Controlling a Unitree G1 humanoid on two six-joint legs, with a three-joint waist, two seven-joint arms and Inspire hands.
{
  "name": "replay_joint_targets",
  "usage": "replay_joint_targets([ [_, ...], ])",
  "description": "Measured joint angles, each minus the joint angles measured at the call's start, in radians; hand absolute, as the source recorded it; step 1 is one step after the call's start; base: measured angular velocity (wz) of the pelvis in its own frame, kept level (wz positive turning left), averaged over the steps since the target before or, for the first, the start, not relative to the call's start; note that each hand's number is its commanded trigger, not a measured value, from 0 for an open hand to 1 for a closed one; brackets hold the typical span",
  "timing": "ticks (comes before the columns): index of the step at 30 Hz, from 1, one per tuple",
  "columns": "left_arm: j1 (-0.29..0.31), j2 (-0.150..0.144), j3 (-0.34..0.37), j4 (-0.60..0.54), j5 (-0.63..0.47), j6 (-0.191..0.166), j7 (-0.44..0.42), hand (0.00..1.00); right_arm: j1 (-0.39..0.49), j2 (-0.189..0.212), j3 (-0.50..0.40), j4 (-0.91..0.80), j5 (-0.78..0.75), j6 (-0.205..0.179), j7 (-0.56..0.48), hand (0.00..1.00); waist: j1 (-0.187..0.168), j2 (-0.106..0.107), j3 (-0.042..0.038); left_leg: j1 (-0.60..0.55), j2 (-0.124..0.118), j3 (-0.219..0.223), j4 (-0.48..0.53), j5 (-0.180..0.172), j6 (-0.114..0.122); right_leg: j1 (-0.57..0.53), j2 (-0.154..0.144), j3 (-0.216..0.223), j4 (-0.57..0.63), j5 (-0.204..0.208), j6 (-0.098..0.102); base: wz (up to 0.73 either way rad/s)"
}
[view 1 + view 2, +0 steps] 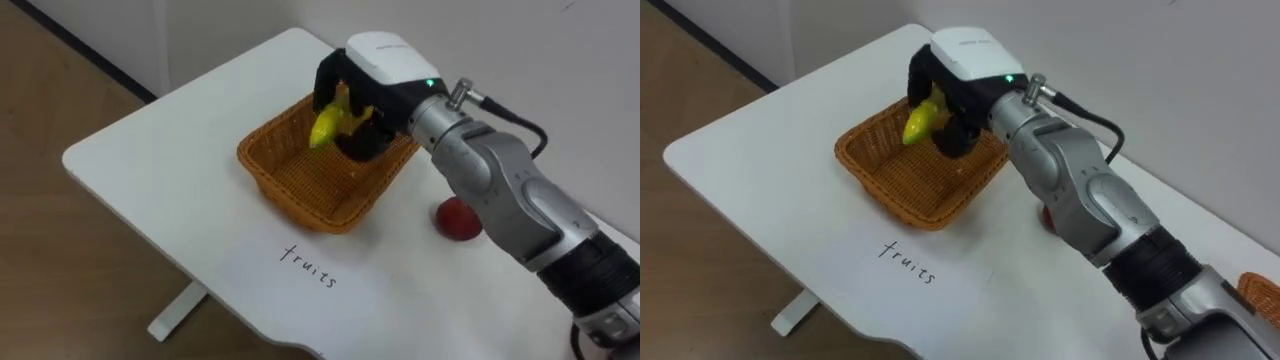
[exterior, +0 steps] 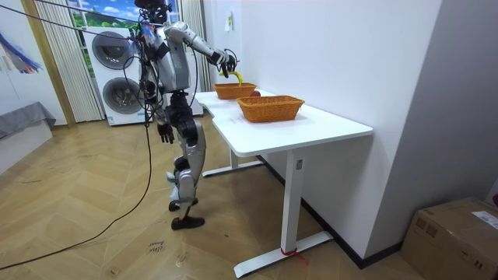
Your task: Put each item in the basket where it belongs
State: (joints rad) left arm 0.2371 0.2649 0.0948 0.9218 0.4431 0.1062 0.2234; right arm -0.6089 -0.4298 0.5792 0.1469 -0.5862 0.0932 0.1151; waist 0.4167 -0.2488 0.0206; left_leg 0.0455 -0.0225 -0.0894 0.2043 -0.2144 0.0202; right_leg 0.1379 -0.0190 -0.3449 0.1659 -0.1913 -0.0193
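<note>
Right hand (image 1: 383,62): upper centre of the left eye view, at the end of an arm that comes in from the lower right; fingers curled down round a banana.
Banana (image 1: 330,123): yellow, pinched in the right hand's dark fingers, its free end pointing to the left of the frame; in the room view it hangs just above the far basket, clear of the weave.
Fruit basket (image 1: 300,200): shallow, rectangular wicker basket directly under the hand at mid-frame; nothing shows on the visible part of its floor.
Label (image 1: 308,266): the handwritten word "fruits" on the tabletop, just below the basket in the frame.
Red fruit (image 1: 458,220): round, on the table right of the basket, partly behind the forearm.
Table (image 1: 160,150): white, against the wall.
Second basket (image 2: 270,107): wicker, nearer the room camera on the same table.
Left hand (image 2: 166,132): hangs low beside the robot's thigh, left of the table in the room view.
Robot: stands upright at the table's far end, washing machines (image 2: 117,78) behind it.
</note>
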Motion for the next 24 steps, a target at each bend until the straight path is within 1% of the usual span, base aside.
replay_joint_targets([
  [2, 0.005, 0.0, -0.001, 0.0, -0.002, 0.0, 0.0, 0.0, 0.0, 0.0, 0.0, 0.0, 0.013, 0.008, -0.001, 0.0, -0.002, 0.0, 0.0, 0.005, -0.001, -0.002, 0.002, 0.001, 0.001, 0.008, -0.002, 0.001, 0.0, 0.0, 0.0, 0.06],
  [5, 0.011, -0.005, -0.001, 0.0, -0.002, 0.0, 0.0, 0.0, 0.001, 0.0, -0.001, 0.011, 0.038, 0.005, -0.003, 0.0, -0.004, 0.002, 0.0014, 0.021, -0.007, -0.003, 0.002, 0.001, 0.001, 0.027, -0.008, 0.002, -0.017, -0.001, 0.002, 0.0],
  [8, 0.013, -0.003, -0.001, 0.0, -0.001, 0.0, 0.0, 0.0, 0.001, 0.0, -0.001, 0.011, 0.044, 0.004, -0.007, 0.0, -0.008, 0.003, 0.0021, 0.021, -0.008, -0.003, 0.001, 0.001, 0.001, 0.028, -0.011, 0.001, -0.017, -0.004, 0.006, 0.0],
  [15, 0.01, -0.002, -0.001, 0.0, 0.0, 0.0, 0.002, 0.0, 0.001, 0.0, -0.001, 0.011, 0.044, 0.004, -0.002, 0.0, -0.009, 0.008, 0.0058, 0.016, -0.007, 0.002, -0.002, 0.001, 0.001, 0.025, -0.006, -0.005, -0.016, -0.004, 0.007, -0.05],
  [21, 0.013, -0.003, -0.001, 0.0, 0.002, 0.0, 0.002, 0.0, 0.001, 0.0, -0.001, 0.01, 0.041, 0.002, -0.002, 0.0, -0.012, 0.009, 0.0058, 0.016, -0.009, 0.005, 0.003, 0.002, 0.002, 0.027, -0.007, -0.004, -0.015, -0.004, 0.007, -0.01],
  [24, 0.019, -0.003, -0.001, 0.0, 0.002, 0.0, 0.002, 0.0, 0.001, 0.0, -0.006, 0.01, 0.028, -0.009, -0.003, 0.0, -0.02, 0.01, 0.0053, 0.016, -0.009, 0.004, 0.004, 0.002, 0.002, 0.028, -0.008, -0.006, -0.015, -0.004, 0.007, 0.0],
])
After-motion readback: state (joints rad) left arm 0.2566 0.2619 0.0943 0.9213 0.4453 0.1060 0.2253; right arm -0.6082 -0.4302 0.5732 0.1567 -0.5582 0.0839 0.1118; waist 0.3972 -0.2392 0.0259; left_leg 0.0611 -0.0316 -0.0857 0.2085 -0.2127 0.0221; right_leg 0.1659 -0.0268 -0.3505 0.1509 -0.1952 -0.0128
